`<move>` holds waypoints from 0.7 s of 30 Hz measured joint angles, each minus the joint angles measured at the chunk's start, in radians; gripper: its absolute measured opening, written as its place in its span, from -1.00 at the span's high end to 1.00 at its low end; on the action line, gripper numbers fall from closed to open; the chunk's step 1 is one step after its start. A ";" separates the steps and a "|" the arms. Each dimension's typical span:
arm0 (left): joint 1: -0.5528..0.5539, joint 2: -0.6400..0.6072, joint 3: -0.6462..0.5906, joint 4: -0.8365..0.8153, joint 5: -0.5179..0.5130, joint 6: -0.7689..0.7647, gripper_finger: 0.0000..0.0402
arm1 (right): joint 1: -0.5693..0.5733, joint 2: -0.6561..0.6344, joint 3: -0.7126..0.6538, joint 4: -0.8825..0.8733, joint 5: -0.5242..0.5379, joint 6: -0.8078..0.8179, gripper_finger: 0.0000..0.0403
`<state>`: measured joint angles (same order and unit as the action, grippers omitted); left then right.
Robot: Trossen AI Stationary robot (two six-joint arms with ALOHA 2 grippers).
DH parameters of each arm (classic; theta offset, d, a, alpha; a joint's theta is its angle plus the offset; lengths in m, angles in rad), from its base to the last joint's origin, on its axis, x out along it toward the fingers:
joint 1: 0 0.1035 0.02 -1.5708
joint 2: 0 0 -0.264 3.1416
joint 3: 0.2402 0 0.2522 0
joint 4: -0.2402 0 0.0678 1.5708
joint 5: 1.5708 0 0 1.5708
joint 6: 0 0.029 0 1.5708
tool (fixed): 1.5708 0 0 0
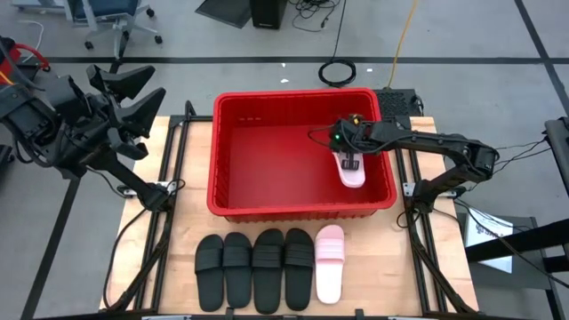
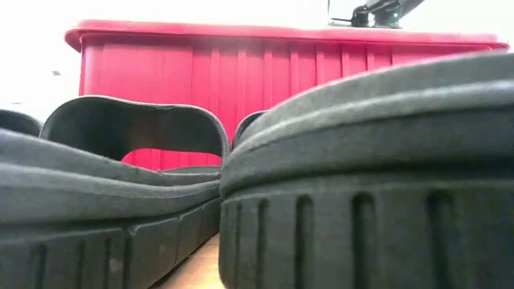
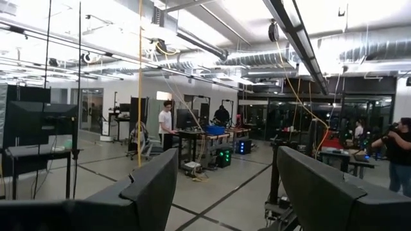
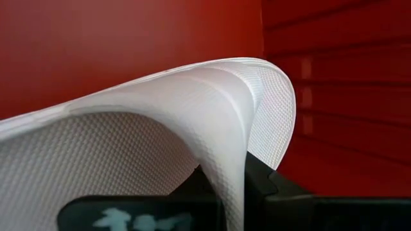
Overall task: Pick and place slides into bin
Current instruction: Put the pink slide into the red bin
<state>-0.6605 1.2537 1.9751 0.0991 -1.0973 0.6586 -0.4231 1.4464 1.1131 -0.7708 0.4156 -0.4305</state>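
Note:
A pale pink slide (image 1: 350,171) is inside the red bin (image 1: 302,210), near its right wall. My right gripper (image 1: 348,153) reaches in over the bin's right rim and is shut on this slide's strap (image 4: 192,109). Several black slides (image 1: 253,269) and one more pale pink slide (image 1: 330,263) lie side by side, soles down, on the table in front of the bin. My left gripper (image 1: 133,89) is raised high beyond the table's far left corner, open, with nothing between its fingers (image 3: 154,186). My right gripper pinches the pink slide's wide strap at its edge (image 4: 236,173), one finger (image 4: 192,192) under the strap's arch and the other finger (image 4: 270,186) outside it. The fingers slant down from the bin's right side. Whether the sole touches the bin's floor, I cannot tell.
The bin's thick rim and sloping walls (image 2: 281,72) surround the right gripper. In the low view, black slides (image 2: 361,160) fill the foreground and hide the table. Dark rails (image 1: 169,222) run along both sides of the wooden table. People stand far off in the room.

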 joint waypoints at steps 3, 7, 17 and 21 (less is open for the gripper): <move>0.000 0.000 0.000 -0.002 -0.002 0.007 -0.36 | -0.011 0.000 -0.013 0.006 0.000 0.002 0.98; 0.000 0.000 0.000 -0.002 -0.003 0.013 -0.36 | -0.040 0.003 -0.020 0.028 -0.002 -0.006 0.98; 0.000 0.000 0.000 -0.001 -0.003 0.017 -0.36 | -0.149 0.036 -0.022 0.147 -0.053 -0.058 0.98; 0.000 0.001 0.000 -0.001 -0.003 0.012 -0.36 | -0.183 0.070 -0.022 0.161 -0.057 -0.086 0.98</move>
<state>-0.6605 1.2545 1.9751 0.0978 -1.1002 0.6702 -0.6059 1.5167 1.0916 -0.6102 0.3585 -0.5162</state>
